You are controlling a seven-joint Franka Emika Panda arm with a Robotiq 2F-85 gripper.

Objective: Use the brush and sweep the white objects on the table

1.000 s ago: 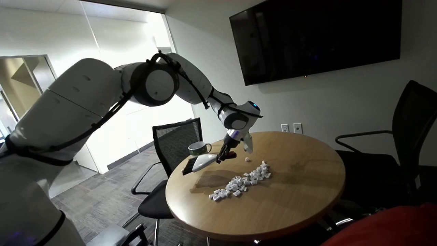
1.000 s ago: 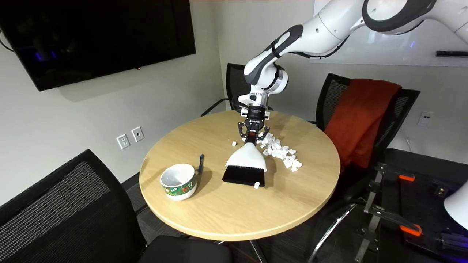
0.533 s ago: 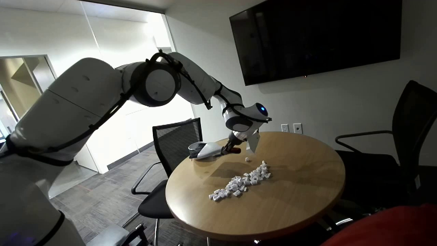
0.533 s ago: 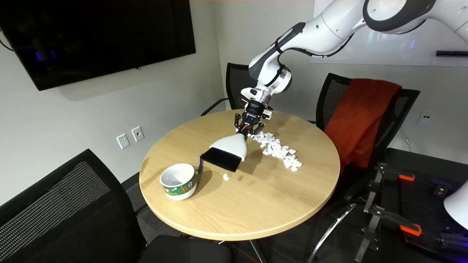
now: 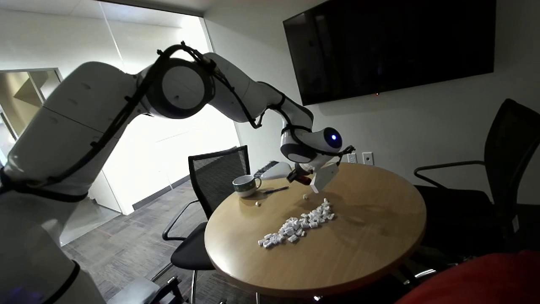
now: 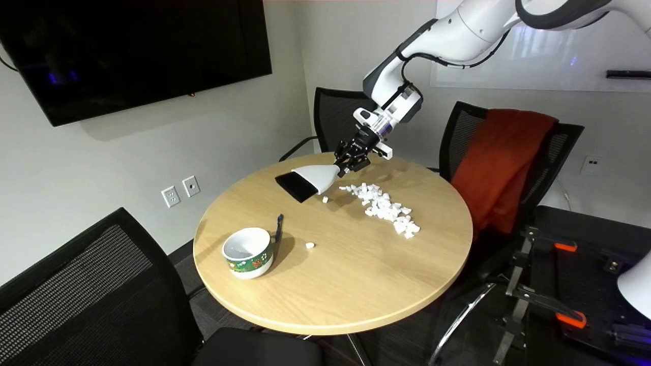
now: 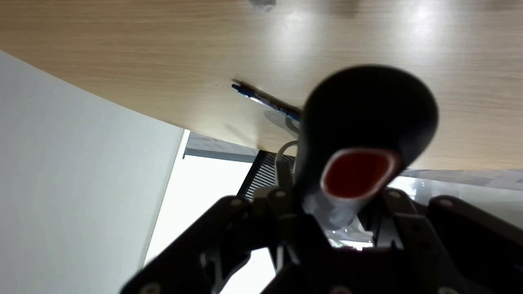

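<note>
My gripper (image 6: 342, 166) is shut on the handle of the brush, which has a white head (image 6: 318, 178) and black bristles (image 6: 296, 186). In both exterior views the brush (image 5: 276, 170) is held above the table (image 6: 346, 290), tilted, bristles facing away from the gripper. In the wrist view the brush's dark handle end with a red patch (image 7: 359, 173) sits between the fingers (image 7: 333, 208); its head is hidden. The white objects form a long pile (image 6: 384, 206), also in an exterior view (image 5: 293, 228). One loose piece (image 6: 309, 245) lies near the mug, another (image 6: 325, 200) near the brush.
A green and white mug (image 6: 249, 252) stands near the table edge, with a blue pen (image 6: 279, 227) beside it; the pen (image 7: 267, 102) also shows in the wrist view. Black chairs (image 5: 219, 177) surround the round table. A wall screen (image 5: 392, 46) hangs behind.
The brush has lifted and swung away from the table's near part, past the mug and pen. One loose white piece has shifted toward the mug. The pile looks unchanged.
</note>
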